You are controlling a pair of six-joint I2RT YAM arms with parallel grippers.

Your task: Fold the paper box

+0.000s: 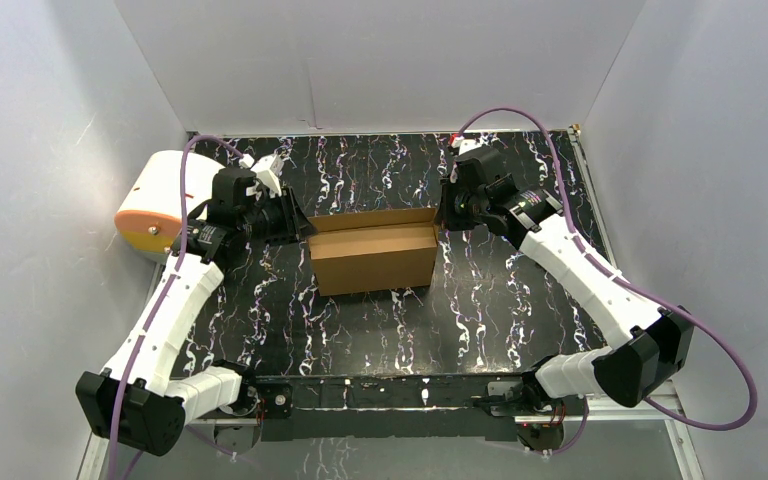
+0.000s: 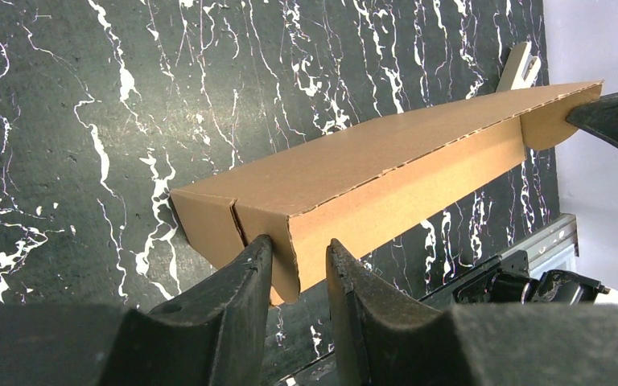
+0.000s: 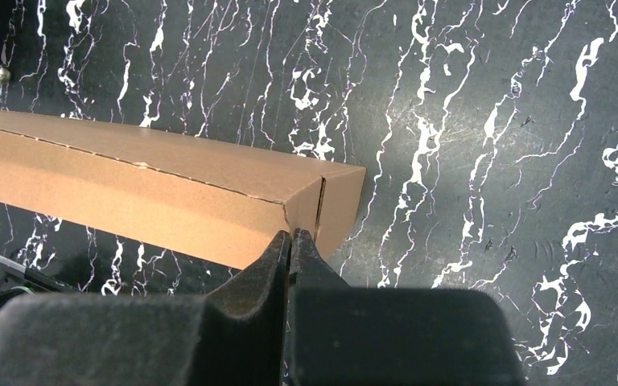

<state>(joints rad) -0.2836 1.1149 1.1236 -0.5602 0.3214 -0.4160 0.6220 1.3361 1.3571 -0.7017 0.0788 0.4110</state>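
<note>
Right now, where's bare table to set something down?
Near strip between the paper box and the table's near edge; far strip between box and back wall. Crowded: both box ends, left gripper and right gripper there; cylinder far left.

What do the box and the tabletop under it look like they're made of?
The paper box looks like plain brown corrugated cardboard, matte: its cut edges show a dotted, fluted line. The tabletop looks like black marble with white veins, but could be a printed laminate or sheet; it has a faint sheen and fine scratches.
</note>
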